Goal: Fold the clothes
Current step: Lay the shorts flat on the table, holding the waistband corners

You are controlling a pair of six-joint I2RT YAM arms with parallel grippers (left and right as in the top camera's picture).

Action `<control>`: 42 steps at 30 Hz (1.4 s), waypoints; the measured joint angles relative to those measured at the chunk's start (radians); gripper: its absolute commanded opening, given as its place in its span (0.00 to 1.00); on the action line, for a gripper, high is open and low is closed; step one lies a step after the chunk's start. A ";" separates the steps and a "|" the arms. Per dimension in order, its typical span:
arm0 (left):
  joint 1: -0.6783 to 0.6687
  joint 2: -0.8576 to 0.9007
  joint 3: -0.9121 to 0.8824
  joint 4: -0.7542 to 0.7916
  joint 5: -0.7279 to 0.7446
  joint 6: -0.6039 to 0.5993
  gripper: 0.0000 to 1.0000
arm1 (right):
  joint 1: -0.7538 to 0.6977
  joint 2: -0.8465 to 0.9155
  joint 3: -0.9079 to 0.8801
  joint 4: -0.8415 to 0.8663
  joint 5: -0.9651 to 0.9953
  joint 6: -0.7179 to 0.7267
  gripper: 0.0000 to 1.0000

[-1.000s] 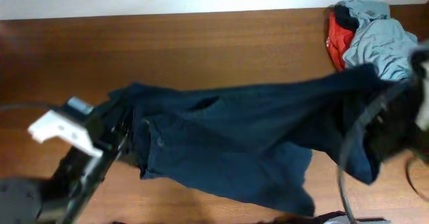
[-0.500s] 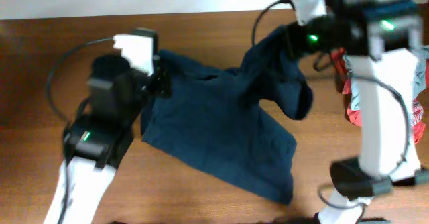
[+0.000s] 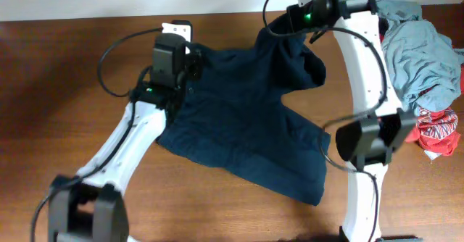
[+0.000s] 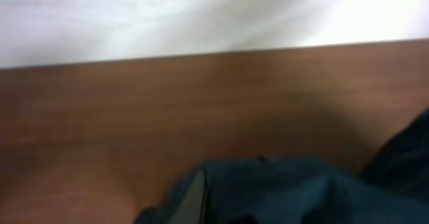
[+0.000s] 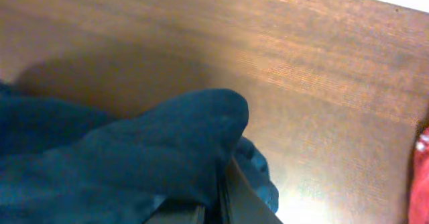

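Brown wooden table (image 3: 58, 90) fills the overhead view, with a dark navy garment (image 3: 246, 119) spread from upper centre toward lower right. The left gripper (image 3: 190, 67) sits at the garment's upper left corner and the right gripper (image 3: 299, 26) at its upper right edge, each closed on a bunch of the cloth. A pile of grey and red clothes (image 3: 420, 53) lies at far upper right, apart from the garment.

The blurred left wrist view shows navy cloth along the bottom edge, bare table above it, and a white wall (image 4: 134, 16) at the top.

In the right wrist view, the garment is humped over the gripper at lower left.
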State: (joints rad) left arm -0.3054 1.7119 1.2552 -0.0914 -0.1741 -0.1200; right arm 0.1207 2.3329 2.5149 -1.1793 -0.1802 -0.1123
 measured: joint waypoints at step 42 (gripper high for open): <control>0.070 0.242 0.166 -0.183 -0.004 0.035 0.01 | -0.073 0.101 0.000 -0.192 -0.151 -0.008 0.04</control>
State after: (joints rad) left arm -0.2356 1.9541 1.4216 -0.2749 -0.1780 -0.0853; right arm 0.0479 2.4344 2.5149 -1.3716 -0.3317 -0.1207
